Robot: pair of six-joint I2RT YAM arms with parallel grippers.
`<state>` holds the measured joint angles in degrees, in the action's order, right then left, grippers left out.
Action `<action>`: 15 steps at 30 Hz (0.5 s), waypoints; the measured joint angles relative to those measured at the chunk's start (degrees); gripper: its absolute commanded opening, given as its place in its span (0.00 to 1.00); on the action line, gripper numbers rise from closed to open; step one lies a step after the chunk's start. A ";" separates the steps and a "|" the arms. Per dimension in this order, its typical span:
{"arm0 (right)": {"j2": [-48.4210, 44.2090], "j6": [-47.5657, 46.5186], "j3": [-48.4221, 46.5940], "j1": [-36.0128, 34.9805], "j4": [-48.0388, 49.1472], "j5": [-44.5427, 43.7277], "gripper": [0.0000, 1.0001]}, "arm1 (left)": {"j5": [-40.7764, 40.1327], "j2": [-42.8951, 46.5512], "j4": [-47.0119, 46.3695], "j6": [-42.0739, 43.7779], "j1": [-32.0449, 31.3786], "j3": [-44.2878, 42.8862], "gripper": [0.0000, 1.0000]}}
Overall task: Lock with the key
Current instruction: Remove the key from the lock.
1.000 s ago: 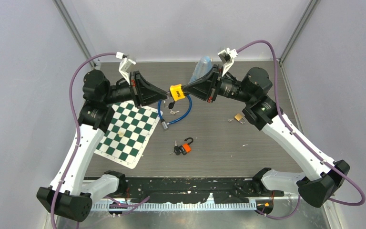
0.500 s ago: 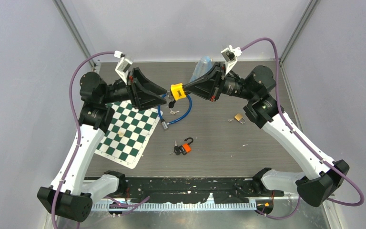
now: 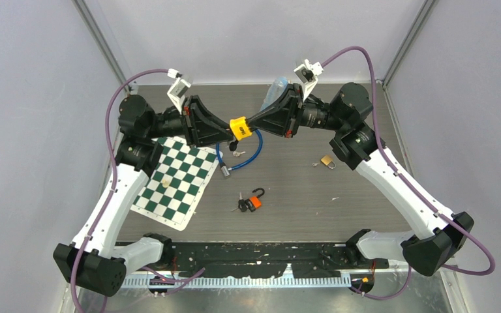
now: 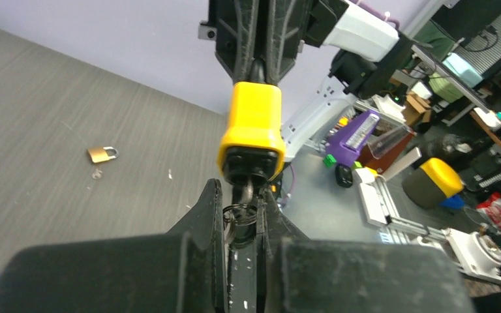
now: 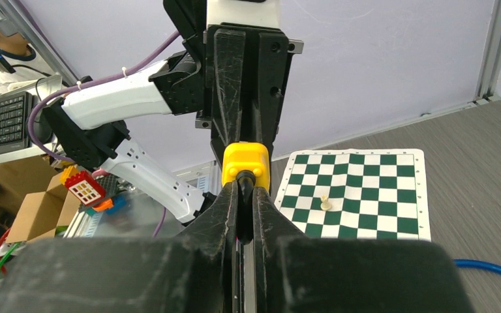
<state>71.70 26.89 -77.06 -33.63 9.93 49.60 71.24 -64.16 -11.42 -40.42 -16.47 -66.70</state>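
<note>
Grey table (image 3: 300, 189), pale walls (image 3: 248, 39) — padlock (image 3: 239, 127), key (image 4: 246, 193) aloft

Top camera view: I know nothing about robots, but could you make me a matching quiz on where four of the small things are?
Things
1 yellow lock
2 brass padlock
3 orange padlock
4 white chess piece

Places
A on the chessboard
B lying on the table, right side
C lifted off the table
D lying mid-table, nearest the arm bases

Pairs: 1-C, 2-B, 3-D, 4-A
</note>
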 measured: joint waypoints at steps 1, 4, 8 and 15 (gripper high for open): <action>0.11 -0.15 -0.26 0.00 -0.59 -0.13 0.05 | 0.52 0.00 -0.07 0.13 -0.02 0.02 0.00; 0.33 -0.66 -0.81 0.00 -1.99 -0.48 0.05 | 1.49 0.02 -0.13 0.57 0.00 0.02 0.00; 0.33 -1.18 -1.05 0.26 -3.08 -0.70 0.05 | 1.44 0.46 2.97 4.20 1.18 -0.04 0.00; 0.28 -1.55 -1.05 2.45 -4.42 -1.51 0.05 | 0.13 0.92 14.49 12.39 5.22 -1.97 0.00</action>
<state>71.99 25.34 -78.11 -31.18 5.52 48.10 71.37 -63.24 3.07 -28.03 -11.25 -68.66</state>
